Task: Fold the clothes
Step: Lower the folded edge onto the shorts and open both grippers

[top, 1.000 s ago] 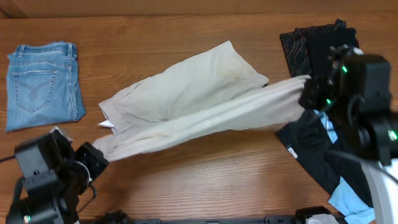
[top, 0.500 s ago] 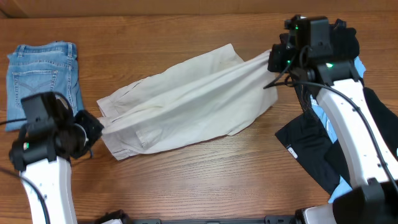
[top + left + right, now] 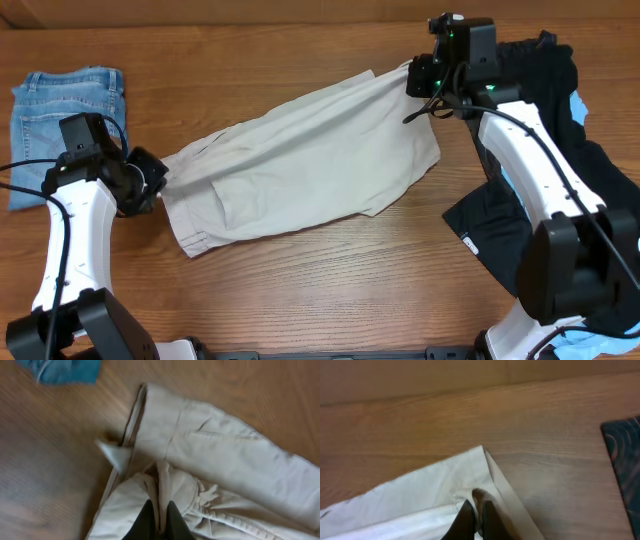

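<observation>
The beige khaki shorts lie folded lengthwise across the middle of the table, slanting from lower left to upper right. My left gripper is shut on the waistband end of the shorts, with a pinch of fabric between its dark fingers. My right gripper is shut on the leg-hem end, with cloth bunched between its fingers, well above the far right corner of the shorts.
Folded blue jeans lie at the far left; their corner shows in the left wrist view. A pile of black, brown-patterned and light-blue garments lies at the right. A dark patterned cloth is beside the right gripper.
Both grippers carried the shorts' near edge up and over toward the far side, folding them in half. The left gripper moved straight toward the far side, the right toward the far side and somewhat to the left.
</observation>
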You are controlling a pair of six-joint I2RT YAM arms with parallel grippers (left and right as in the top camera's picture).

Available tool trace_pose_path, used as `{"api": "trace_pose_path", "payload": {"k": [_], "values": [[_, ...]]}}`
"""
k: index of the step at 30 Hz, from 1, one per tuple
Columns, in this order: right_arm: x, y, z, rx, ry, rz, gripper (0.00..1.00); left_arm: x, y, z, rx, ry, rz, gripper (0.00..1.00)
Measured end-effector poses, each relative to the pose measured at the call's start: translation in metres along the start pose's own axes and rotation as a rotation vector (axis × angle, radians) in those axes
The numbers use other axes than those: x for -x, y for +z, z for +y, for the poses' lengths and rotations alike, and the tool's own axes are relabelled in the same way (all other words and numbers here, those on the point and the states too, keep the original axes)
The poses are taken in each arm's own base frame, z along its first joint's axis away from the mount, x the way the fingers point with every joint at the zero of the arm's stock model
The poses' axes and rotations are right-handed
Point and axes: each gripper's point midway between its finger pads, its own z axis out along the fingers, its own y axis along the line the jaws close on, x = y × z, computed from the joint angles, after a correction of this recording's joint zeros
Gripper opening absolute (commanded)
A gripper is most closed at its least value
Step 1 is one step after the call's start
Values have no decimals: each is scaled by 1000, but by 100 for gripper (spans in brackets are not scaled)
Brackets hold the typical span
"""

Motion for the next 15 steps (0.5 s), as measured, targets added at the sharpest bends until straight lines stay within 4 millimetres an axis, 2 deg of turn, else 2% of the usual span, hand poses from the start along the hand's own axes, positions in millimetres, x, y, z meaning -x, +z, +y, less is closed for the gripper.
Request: {"api": "trace_pose_path", "payload": {"k": [2,7,11,15], "values": [[7,5,3,13,-9,-33,4,8,2,-4,-16,-7,-29,7],[12,13,8,36,-20,-63,4,9,7,-2,-2,-31,-28,7],[9,23,9,48,-22,-60,4,7,18,4,23,-48,-2,8],[-2,43,5,52,-19,-37,4,4,28,9,47,-55,20,9]]}}
